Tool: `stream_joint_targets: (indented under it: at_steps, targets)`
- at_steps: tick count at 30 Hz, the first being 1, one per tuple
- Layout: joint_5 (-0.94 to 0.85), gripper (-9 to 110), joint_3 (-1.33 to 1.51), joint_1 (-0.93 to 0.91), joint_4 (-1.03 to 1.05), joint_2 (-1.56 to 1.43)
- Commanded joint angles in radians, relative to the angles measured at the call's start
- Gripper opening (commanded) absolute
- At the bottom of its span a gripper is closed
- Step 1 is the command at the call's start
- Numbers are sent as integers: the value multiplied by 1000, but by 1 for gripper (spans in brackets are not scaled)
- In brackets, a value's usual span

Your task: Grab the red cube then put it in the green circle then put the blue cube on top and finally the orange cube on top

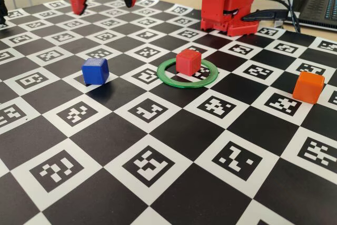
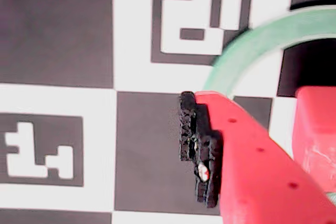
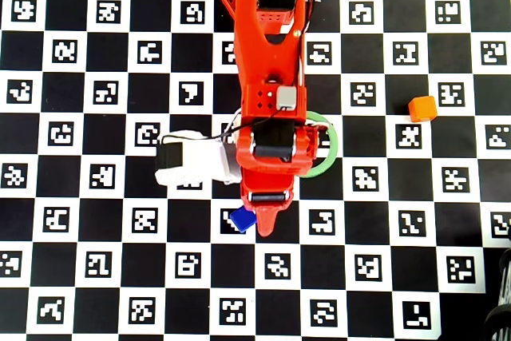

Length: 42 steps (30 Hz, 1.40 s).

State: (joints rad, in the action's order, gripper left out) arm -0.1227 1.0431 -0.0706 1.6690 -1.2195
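The red cube sits inside the green circle near the board's middle. In the wrist view an arc of the green circle shows, with the red cube at the right edge. The blue cube rests on the board to the left, and the orange cube lies far right. My gripper hangs open high above the blue cube, holding nothing. From overhead the arm hides the red cube. There the blue cube peeks out beside one fingertip, and the orange cube lies apart on the right.
The arm's red base stands at the back of the checkered marker board. A laptop and cables lie behind it at the right. A white camera mount juts from the wrist.
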Motion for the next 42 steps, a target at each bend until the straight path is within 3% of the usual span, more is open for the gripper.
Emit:
stream_joint_targets:
  at_steps: [1,18,42]
  targets:
    - [-15,46,-103,-9,6,-5]
    - [-95,48,-54,-75,-184,195]
    - [-112,49,170,-67,-399,190]
